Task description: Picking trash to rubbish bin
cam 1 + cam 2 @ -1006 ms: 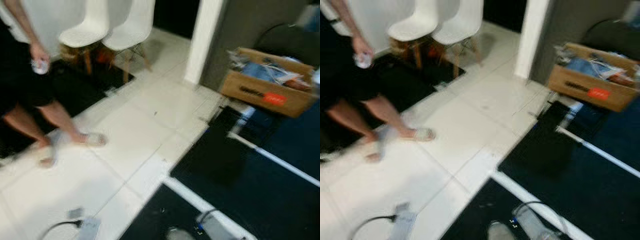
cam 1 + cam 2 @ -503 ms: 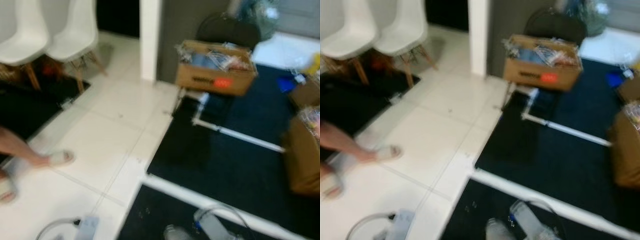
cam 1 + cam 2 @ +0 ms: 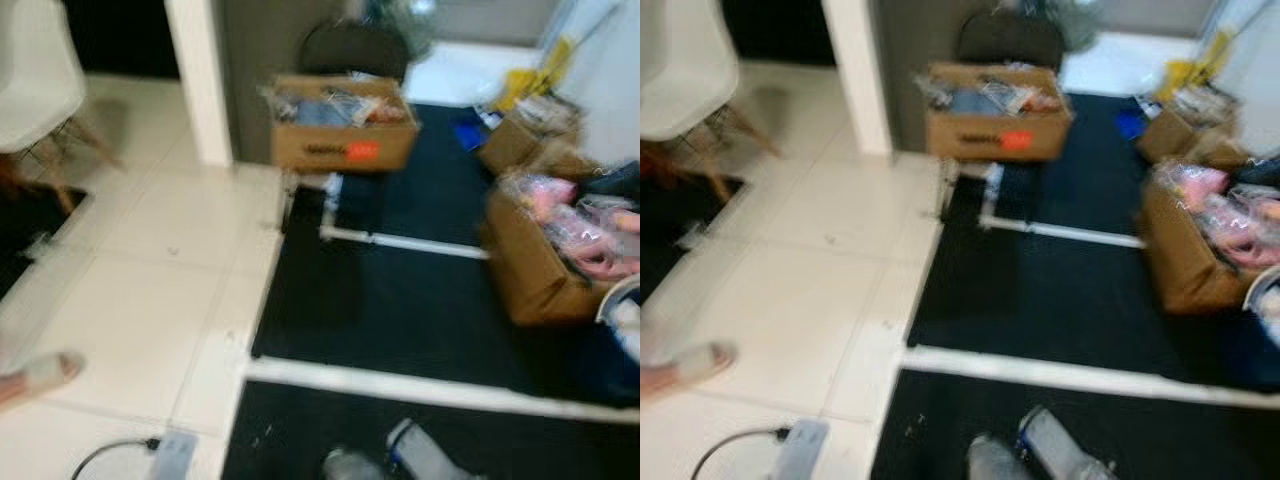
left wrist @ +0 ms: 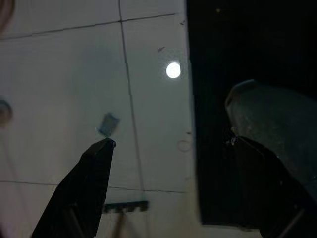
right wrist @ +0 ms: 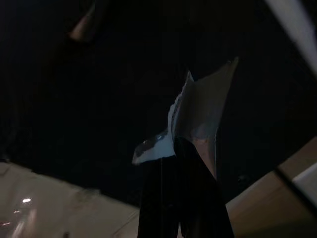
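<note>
Right end effector [image 5: 181, 148] is pinching a crumpled pale scrap of paper trash [image 5: 200, 111], fingers closed on it, over dark carpet. Left end effector [image 4: 171, 144] is hanging wide open and empty above white floor tiles [image 4: 64, 74]. Blue rubbish bin partly visible at the right edge; the open brown cardboard box of clutter [image 3: 340, 135] is lying well ahead.

1. Head views are blurring; contents of the cardboard box [image 3: 343, 135] are smearing together, unreadable.
2. Side box [image 3: 540, 262] is running off the frame edge.
3. A person's sandalled foot [image 3: 38, 371] is getting cropped.
4. White chair [image 3: 35, 80] is showing partly.
</note>
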Motion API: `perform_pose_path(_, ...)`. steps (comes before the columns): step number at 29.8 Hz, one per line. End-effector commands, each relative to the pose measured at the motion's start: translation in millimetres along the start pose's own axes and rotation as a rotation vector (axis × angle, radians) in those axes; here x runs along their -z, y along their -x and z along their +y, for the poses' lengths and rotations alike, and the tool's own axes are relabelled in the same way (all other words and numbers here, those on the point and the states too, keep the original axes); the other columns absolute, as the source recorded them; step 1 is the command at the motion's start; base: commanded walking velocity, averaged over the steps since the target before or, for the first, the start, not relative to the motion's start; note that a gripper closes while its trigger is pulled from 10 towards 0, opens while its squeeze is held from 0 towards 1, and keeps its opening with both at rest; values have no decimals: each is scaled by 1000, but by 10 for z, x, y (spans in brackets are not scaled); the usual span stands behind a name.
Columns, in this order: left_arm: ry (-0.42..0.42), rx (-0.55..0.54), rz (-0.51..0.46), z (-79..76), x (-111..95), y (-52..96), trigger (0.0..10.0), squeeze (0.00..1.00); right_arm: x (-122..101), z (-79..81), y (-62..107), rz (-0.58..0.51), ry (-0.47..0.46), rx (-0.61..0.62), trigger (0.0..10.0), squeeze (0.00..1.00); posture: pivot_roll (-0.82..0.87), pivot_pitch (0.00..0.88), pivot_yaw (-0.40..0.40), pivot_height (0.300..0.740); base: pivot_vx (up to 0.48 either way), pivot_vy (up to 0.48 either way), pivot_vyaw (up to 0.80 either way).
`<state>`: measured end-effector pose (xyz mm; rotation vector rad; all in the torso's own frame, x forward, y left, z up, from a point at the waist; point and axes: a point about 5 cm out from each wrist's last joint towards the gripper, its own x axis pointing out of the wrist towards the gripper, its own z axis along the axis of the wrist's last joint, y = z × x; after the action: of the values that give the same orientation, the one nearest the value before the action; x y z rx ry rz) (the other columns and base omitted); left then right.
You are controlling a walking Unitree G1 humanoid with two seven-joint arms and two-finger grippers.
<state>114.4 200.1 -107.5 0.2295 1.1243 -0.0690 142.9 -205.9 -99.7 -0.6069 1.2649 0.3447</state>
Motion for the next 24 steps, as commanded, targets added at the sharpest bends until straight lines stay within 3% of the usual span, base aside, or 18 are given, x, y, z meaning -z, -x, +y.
perform_pose_path(1, -3, 17, 29, -44, 66, 8, 10000, 0, -1, 85, -7, -7, -8, -28, 10000, 0, -43, 67, 49, 740, 0, 0, -738)
perform_pose_path(13, -10, 18, 31, -40, 67, 8, 10000, 0, 25, 26, -1, -4, 0, -20, 10000, 0, -43, 60, 48, 740, 0, 0, -739)
perform_pose_path(24, -31, 17, 37, -13, 75, 10, 10000, 0, -57, 86, -6, -21, -10, -24, 10000, 0, -33, 52, 60, 740, 0, 0, -741)
